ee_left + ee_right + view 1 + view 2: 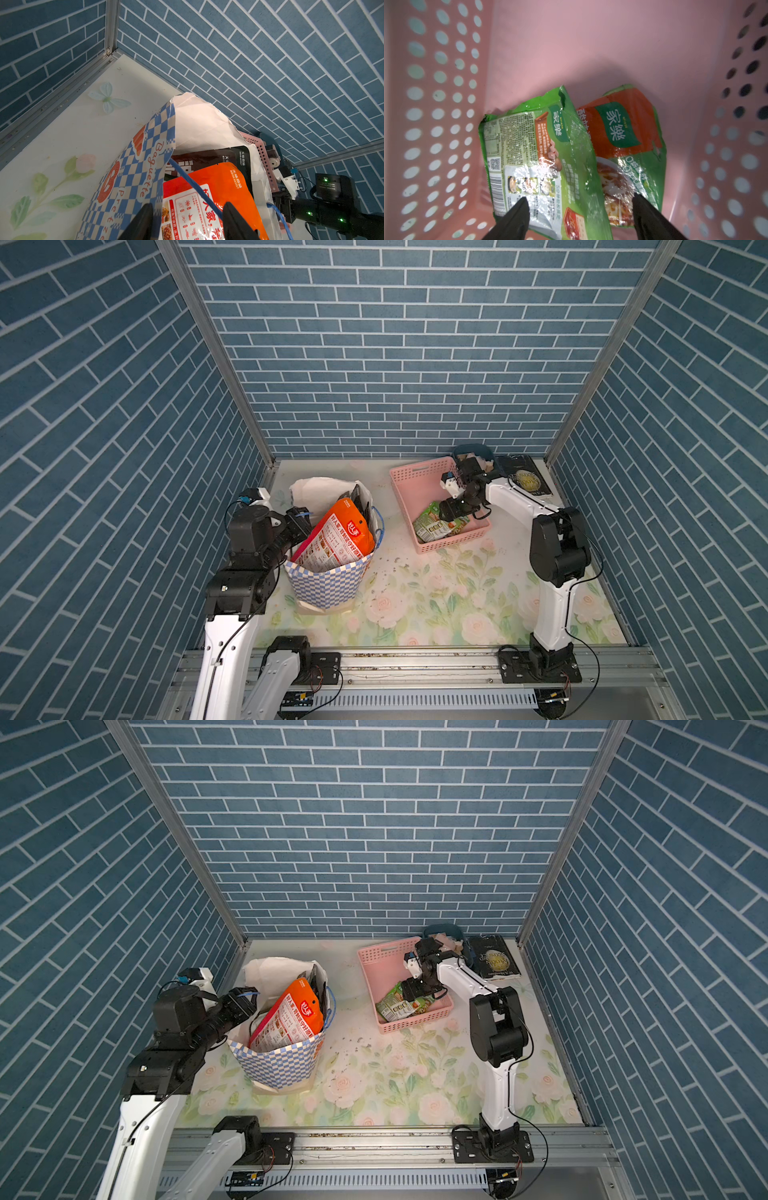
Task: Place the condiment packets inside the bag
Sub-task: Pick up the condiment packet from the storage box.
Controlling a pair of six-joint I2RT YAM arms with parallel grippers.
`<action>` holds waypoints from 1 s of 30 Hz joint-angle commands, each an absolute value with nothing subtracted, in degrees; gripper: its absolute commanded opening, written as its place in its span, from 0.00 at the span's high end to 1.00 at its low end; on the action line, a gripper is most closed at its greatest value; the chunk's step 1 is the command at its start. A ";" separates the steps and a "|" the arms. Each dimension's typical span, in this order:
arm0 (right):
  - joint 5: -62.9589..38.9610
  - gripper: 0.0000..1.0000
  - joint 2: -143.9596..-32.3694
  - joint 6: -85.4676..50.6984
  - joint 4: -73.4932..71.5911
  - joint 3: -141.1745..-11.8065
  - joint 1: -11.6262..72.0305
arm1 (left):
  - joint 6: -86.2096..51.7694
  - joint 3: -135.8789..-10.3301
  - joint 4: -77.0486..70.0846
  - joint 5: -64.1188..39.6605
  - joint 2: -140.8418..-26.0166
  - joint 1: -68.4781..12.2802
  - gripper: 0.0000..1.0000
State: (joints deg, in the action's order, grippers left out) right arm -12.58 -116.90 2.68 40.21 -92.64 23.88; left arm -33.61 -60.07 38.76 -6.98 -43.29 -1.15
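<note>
Right gripper (pixel 581 216) is down in the pink basket (pixel 436 104) over the 2 condiment packets not yet bagged, while the left gripper (pixel 189 222) tends the bag (pixel 328 585).

The right jaws stand spread, 1 finger over each of 2 green pouches. The back-printed packet (pixel 529 158) overlaps the red-panelled packet (pixel 629 145), and nothing is pinched yet. The wide stance looks meant to take the upper one, or both, in 1 close. The left jaws are apart too, straddling the bag's rim. The checkered wall lies by 1 finger, with the orange-red packet (pixel 228 187) and the blue cord handle (pixel 193 182) between the fingers, probably to hold the mouth open and steady the tall bag. Inside, the orange-red packet leans upright in front of a black packet (pixel 207 160). The bag stands on the floral table (pixel 436 593), well apart from the basket.
</note>
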 commanded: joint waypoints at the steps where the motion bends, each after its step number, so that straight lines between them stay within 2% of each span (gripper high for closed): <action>1: -17.27 0.24 -117.72 3.54 38.99 -91.41 23.56 | -32.87 -60.20 37.98 -8.10 -42.97 -1.41 0.42; 3: -18.54 0.30 -117.56 3.24 38.25 -91.03 23.55 | -32.95 -60.21 37.84 -8.45 -43.02 -1.41 0.42; 6: -19.59 0.49 -116.99 2.67 37.21 -90.16 23.55 | -33.22 -60.05 37.71 -8.70 -42.73 -1.42 0.42; 7: -19.63 0.58 -116.58 2.45 36.73 -89.61 23.57 | -33.29 -59.96 37.71 -8.70 -42.62 -1.41 0.42; 10: -18.79 0.94 -114.82 1.46 36.20 -88.50 23.55 | -33.31 -59.85 37.79 -8.75 -42.45 -1.41 0.42; 11: -18.32 1.00 -114.01 0.99 36.21 -88.33 23.60 | -33.29 -59.89 37.87 -8.75 -42.41 -1.41 0.42; 19: -19.40 1.00 -100.43 -7.73 38.27 -91.94 24.65 | -33.75 -59.84 36.65 -8.37 -41.96 -1.41 0.42; 23: -22.95 1.00 -94.94 -12.49 36.77 -97.49 29.63 | -34.76 -58.95 35.17 -8.66 -41.31 -1.41 0.42; 30: -28.65 1.00 -94.19 -17.60 31.80 -108.75 40.03 | -35.22 -58.15 34.45 -8.96 -40.86 -1.41 0.42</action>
State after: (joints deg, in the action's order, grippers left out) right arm -23.81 -94.21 -13.39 34.52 -107.04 37.54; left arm -34.94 -59.05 36.27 -8.01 -41.50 -1.15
